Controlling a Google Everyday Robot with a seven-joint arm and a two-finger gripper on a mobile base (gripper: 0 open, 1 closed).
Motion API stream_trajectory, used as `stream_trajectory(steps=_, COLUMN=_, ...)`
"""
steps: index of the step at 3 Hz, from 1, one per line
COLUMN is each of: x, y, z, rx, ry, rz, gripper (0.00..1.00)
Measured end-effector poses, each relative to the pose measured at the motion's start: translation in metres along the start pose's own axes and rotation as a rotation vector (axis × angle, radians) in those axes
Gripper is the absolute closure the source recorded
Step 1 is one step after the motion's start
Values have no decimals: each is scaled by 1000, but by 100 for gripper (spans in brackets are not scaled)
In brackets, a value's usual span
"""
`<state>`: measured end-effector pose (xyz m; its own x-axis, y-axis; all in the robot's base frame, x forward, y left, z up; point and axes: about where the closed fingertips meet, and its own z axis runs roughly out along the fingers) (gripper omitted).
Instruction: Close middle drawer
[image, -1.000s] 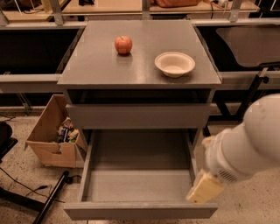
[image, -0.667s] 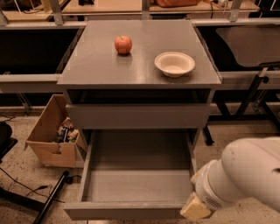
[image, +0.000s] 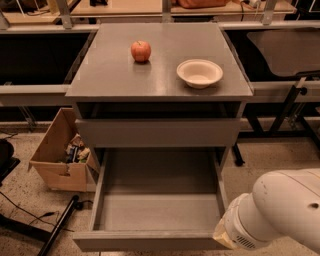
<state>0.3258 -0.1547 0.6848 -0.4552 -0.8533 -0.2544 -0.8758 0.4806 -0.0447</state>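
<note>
Camera view, from above and in front of the grey cabinet (image: 125, 75): the middle drawer (image: 159, 210) stands drawn far out toward the camera, beneath the top drawer (image: 159, 132), and its tray is bare. The robot's white arm (image: 285, 210) fills the lower right corner. The gripper (image: 221, 235) shows only as a pale sliver at the wrist's end, just beside the drawer's right front corner; it is nearly closed and still closing, but whether it holds anything cannot be told. Closing well probably calls for flat contact on the plain front panel, nearer its middle than this corner, then a steady push straight along the runners. An off-centre shove may rack the tray and jam it. The drawer's mouth opens upward and its front faces the camera. The front's long axis runs left to right, while the sliding axis runs away from the camera into the cabinet. An apple (image: 141, 51) and a bowl (image: 199, 73) rest on the cabinet top, well apart from the work.
</note>
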Motion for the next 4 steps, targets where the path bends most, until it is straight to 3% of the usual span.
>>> stream_trajectory(steps=1, x=-7, y=22, z=36, rx=-94, ry=-12, rz=-19, gripper=100)
stream_trajectory(steps=2, x=-3, y=58, z=99, rx=-189, ry=-35, rz=-41, gripper=100)
stream_trajectory(steps=3, x=18, y=83, z=163, rx=-221, ry=-47, rz=-85, gripper=100)
stream_trajectory(steps=4, x=23, y=73, z=214, rx=-191, ry=-87, rz=-108, gripper=100)
